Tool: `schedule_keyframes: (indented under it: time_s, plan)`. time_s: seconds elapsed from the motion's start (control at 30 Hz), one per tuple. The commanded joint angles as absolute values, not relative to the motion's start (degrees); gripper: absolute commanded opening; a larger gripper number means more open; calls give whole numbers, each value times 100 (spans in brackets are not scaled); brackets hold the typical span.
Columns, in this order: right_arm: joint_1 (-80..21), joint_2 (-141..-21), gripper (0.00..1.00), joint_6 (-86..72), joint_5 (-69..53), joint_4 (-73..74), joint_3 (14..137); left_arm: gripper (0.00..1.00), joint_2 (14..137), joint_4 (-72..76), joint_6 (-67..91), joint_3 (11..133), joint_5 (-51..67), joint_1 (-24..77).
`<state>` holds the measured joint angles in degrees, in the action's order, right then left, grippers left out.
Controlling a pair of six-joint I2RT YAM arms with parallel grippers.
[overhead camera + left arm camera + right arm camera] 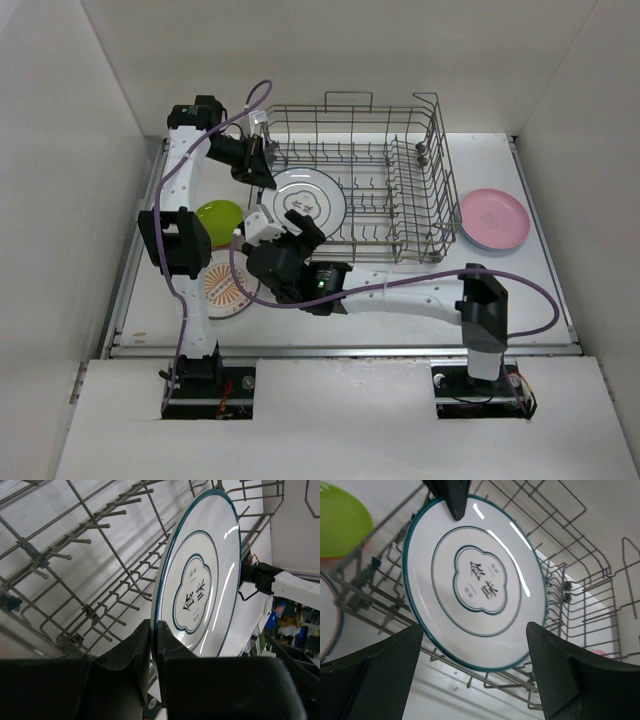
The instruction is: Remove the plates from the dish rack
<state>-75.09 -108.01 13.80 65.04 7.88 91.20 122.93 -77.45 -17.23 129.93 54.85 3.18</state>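
A lime green plate (pixel 220 215) lies flat on the table (pixel 530 290) on the left side, just beside the dish rack (pixel 400 190). In front of it lies a white plate with an orange pattern (pixel 222 290). The left arm (pixel 185 240) crosses over that plate and hides part of it.

The left arm reaches up and over to the left end of the rack. The left gripper (pixel 154 632) has its jaws pinched tight on the rim of a big white plate (pixel 310 200). One finger (pixel 135 647) is on the back of the plate and the other is on the front.

The white plate has a dark green ring around its edge. It has a flower shape in the middle with dark letters inside. It is tipped up on its edge above the wire pins at the left end of the rack, with its face toward the right arm. I cannot tell if its bottom edge touches the wires.

The right gripper (pixel 475 630) is close to the front of this plate. Its jaws are wide open, one on each side of the plate's lower edge. They are not touching it and hold nothing.

The dish rack is a big grey wire basket with tall sides. It sits in the middle of the table.

On the far right a pink plate (pixel 493 218) lies flat on the table, just beside the right end of the rack.
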Motion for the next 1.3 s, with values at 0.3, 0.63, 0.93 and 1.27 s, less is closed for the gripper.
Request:
schedule_keyframes:
  time_s: [0.3, 0.63, 0.93, 1.27]
  plan:
    - [-7031, -9168, 90, -395, 5063, 1187, 9237, 0, 11111, -8454, -1415, 13078, 5889, -1036]
    - [-6505, -9229, 90, -817, 4738, 1318, 9422, 0, 10723, -9114, -2091, 12218, 6117, -2591]
    - [-6249, -8815, 90, -984, 4676, 1309, 8957, 0, 10460, -9114, -3943, 11217, 4378, -3286]
    - [-6196, -8771, 90, -1037, 4570, 1257, 8833, 0, 10529, -9114, -5149, 9827, 3543, -3279]
